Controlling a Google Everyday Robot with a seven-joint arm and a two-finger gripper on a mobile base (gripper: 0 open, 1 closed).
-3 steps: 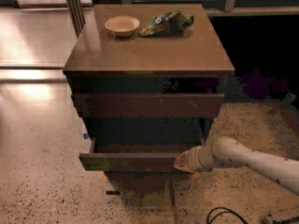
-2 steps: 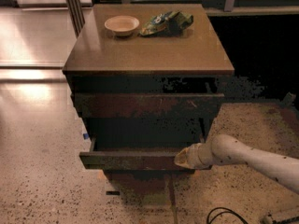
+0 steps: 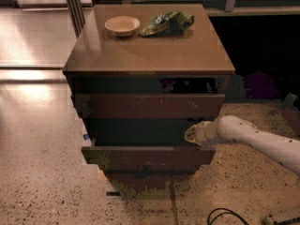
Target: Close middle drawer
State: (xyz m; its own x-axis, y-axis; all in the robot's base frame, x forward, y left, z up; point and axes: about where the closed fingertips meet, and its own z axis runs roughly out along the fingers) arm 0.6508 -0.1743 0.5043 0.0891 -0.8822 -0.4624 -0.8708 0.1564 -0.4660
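Hanging over the open middle drawer (image 3: pixel 147 156) at right; end effector (image 3: pixel 193 134).

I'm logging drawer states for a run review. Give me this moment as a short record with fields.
cabinet: dark-brown wooden cabinet, three drawer fronts
middle drawer: wide dark-brown wooden middle drawer, pulled out, not yet closed
gripper: pale gripper at that drawer's right end, above its front
cabinet top: small pale round bowl; crumpled green snack bag beside it

Bowl (image 3: pixel 122 25), snack bag (image 3: pixel 168 23) on cab. top (image 3: pixel 150 55)
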